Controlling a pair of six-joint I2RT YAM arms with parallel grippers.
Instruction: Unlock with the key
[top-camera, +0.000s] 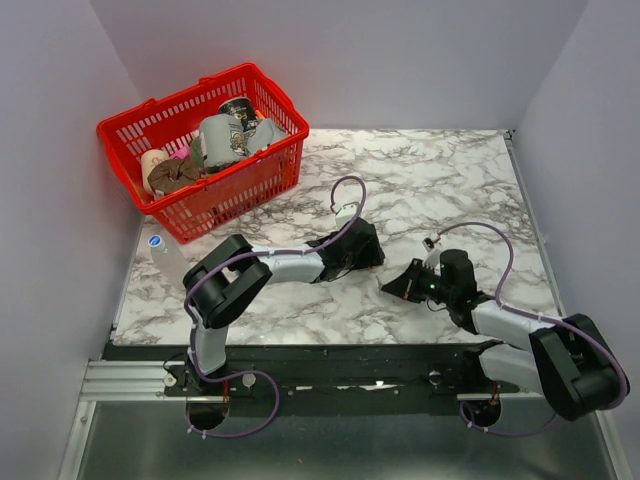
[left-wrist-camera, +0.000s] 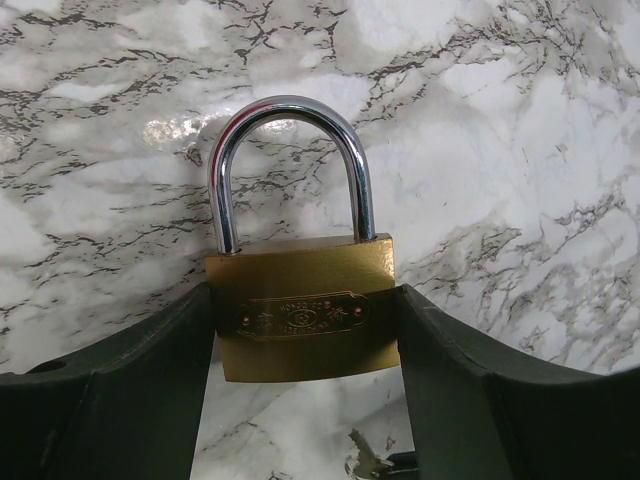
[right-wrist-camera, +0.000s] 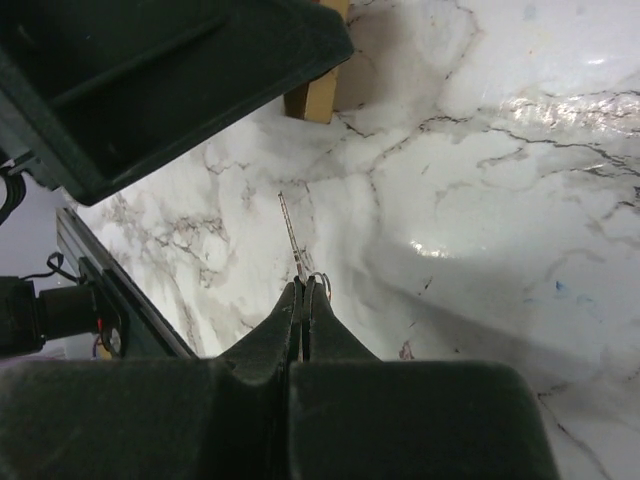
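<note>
The right gripper (right-wrist-camera: 302, 292), jaws clenched on the key (right-wrist-camera: 292, 235), apparently at its head, holds the blade low over the desk (right-wrist-camera: 480, 150) toward the padlock (left-wrist-camera: 297, 262) grasped in the left gripper's (left-wrist-camera: 305, 300) jaws; misalignment at the keyway could twist the key loose.

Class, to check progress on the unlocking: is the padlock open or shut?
Shut. In the left wrist view both shackle legs of the padlock enter its brass body.
</note>
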